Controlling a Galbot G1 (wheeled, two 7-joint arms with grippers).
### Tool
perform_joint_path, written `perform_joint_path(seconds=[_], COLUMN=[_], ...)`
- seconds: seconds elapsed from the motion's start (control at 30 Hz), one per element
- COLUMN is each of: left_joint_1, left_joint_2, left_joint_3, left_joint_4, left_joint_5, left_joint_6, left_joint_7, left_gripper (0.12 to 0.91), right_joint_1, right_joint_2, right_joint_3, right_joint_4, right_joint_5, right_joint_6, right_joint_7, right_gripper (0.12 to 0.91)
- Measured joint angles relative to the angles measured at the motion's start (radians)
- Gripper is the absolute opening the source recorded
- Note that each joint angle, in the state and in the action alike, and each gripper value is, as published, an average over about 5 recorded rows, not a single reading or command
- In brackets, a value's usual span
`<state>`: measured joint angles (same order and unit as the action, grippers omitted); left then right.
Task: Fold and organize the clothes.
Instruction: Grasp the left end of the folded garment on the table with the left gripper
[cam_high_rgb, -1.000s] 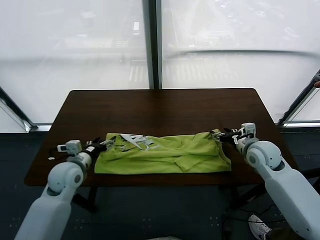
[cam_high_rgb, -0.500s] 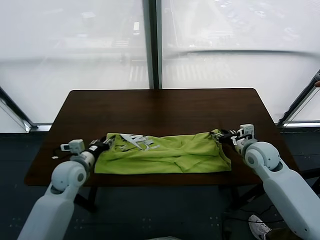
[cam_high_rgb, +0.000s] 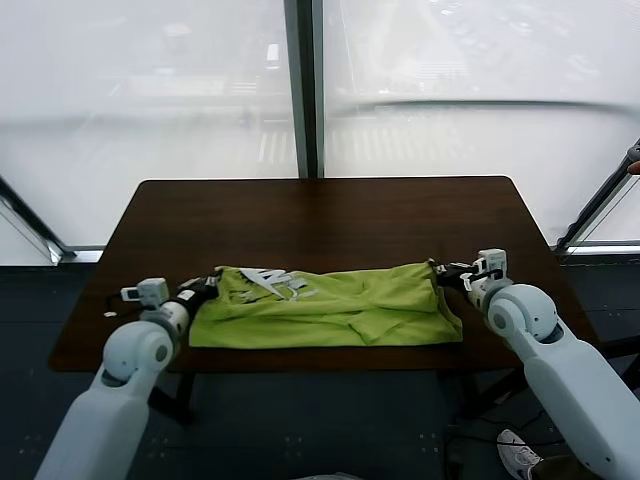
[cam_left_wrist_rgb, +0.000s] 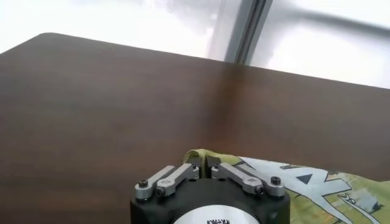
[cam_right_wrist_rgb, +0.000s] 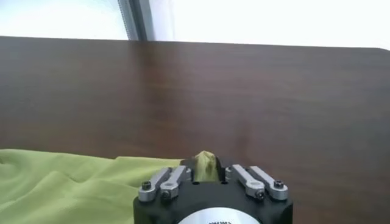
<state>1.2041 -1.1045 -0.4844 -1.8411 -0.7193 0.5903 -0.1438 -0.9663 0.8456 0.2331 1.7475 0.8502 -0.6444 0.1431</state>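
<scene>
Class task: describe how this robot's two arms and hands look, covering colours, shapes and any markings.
Both arms have smooth, rounded white shells with ball-like joints. The left hand and right hand are dark, each beside a small white box at the wrist. Up close, each has a black round body, silvery screwed finger links and a white label.

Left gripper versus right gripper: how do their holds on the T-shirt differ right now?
The left gripper pinches the T-shirt at its printed end; the right gripper pinches the plain end. The left grips a low, flat fold; the right has a raised nub of cloth poking up. Both are shut on the far edge, low over the table.
</scene>
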Motion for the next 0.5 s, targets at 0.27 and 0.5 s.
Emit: perform_joint_path(seconds=[0.27,0.5], left_joint_1=[0.001,0.010], left_joint_2=[-0.003,-0.005], left_joint_3=[-0.006,-0.026], left_joint_4=[0.009,0.005], left_joint_5=[0.007,0.007], left_joint_6=[-0.007,-0.010], left_joint_7=[0.008,0.008], left_gripper=[0.194,0.175], right_joint_1=[-0.004,-0.009], right_joint_2=[0.011,0.022], right_joint_3=[0.010,0.021], right_joint_4=[-0.009,-0.016], right_joint_5=[-0.006,-0.008], right_joint_6=[0.017,0.024], right_joint_7=[0.002,0.007], right_gripper=[0.139,0.139])
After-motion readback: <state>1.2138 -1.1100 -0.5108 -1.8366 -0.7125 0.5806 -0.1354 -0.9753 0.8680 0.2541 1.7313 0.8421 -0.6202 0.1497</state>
